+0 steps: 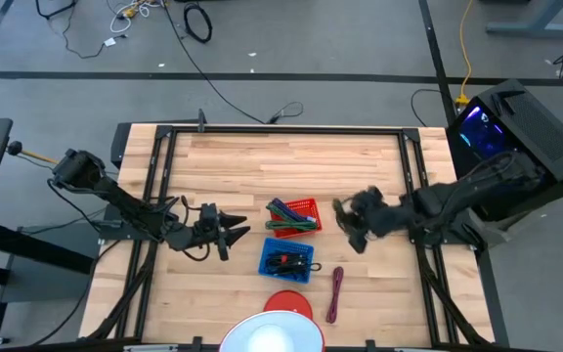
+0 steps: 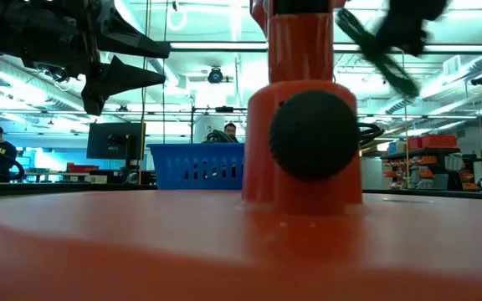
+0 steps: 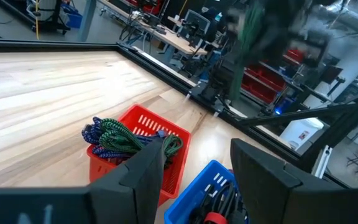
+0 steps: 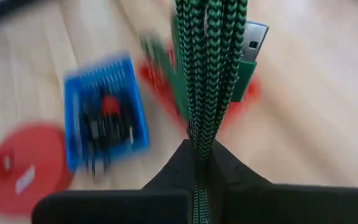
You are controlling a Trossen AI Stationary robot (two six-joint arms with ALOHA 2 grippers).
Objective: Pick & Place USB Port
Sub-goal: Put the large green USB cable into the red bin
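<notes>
My right gripper (image 1: 345, 223) hovers above the table just right of the red basket (image 1: 299, 216) and is shut on a green braided USB cable (image 4: 211, 68) whose silver plug (image 4: 254, 36) shows beside the bundle. The low view shows this cable (image 2: 381, 57) blurred, high in the air. The red basket (image 3: 143, 138) holds green and blue coiled cables. A blue basket (image 1: 286, 259) with dark cables stands nearer. My left gripper (image 1: 233, 233) is open, raised left of both baskets, its fingers pointing toward them (image 3: 194, 168). My right gripper pinches the green cable's bundled strands (image 4: 200, 148) between its two fingers, several strands together. The bundle runs out lengthwise past the fingertips, with the plug beside it. The cable is lifted clear of the table.
A purple cable (image 1: 335, 292) lies on the table near the front edge, right of the blue basket. A red round stand (image 1: 287, 304) and a white dome (image 1: 273, 336) sit at the near edge; the stand (image 2: 304, 142) blocks most of the low view. Bare wood spreads toward the far side.
</notes>
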